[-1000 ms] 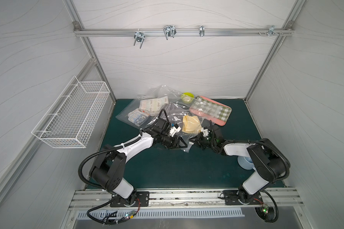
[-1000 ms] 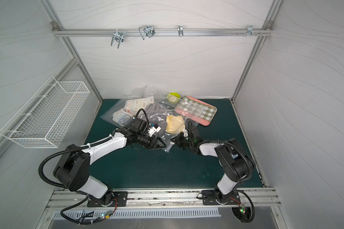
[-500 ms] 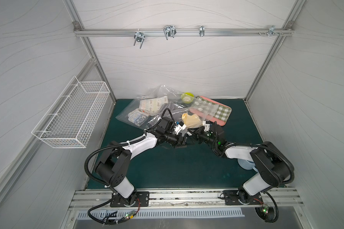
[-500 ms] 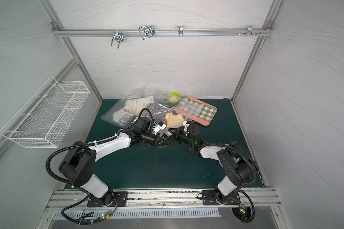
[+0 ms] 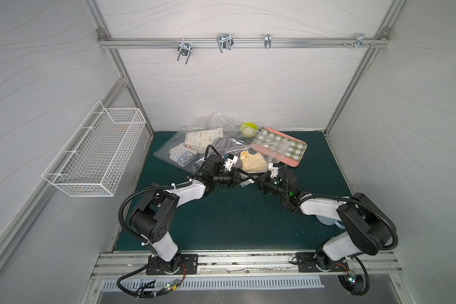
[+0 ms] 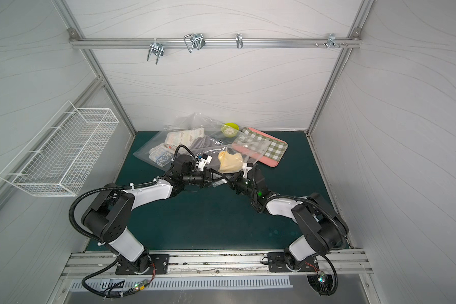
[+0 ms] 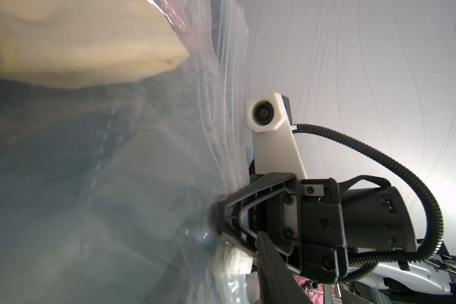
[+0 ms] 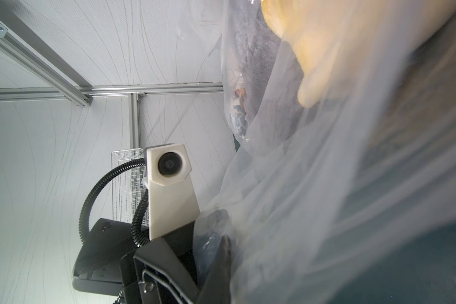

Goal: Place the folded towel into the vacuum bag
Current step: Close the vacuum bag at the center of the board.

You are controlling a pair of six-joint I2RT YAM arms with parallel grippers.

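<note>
The vacuum bag (image 5: 216,126) (image 6: 195,123) lies crumpled at the back of the green mat, with several folded cloths inside. A yellow folded towel (image 5: 252,162) (image 6: 231,162) rests at the bag's near mouth under a flap of plastic. Both wrist views show it through the film (image 7: 77,39) (image 8: 313,52). My right gripper (image 5: 257,179) (image 7: 216,218) is shut on the bag's near rim. My left gripper (image 5: 244,175) (image 6: 219,177) is open at the same rim right beside it. A small white slider clip (image 7: 234,259) sits next to my left finger (image 7: 274,273).
A checked tray with a pink rim (image 5: 287,146) and a green bowl (image 5: 248,129) sit at the back right. A white wire basket (image 5: 98,155) hangs on the left wall. A pale round object (image 5: 327,221) lies under the right arm. Hooks (image 5: 224,42) hang on the rail.
My left jaws spread wide and are still open at the bag's rim. Both grippers have shifted a little toward the back and closer to each other. The right stays shut.
</note>
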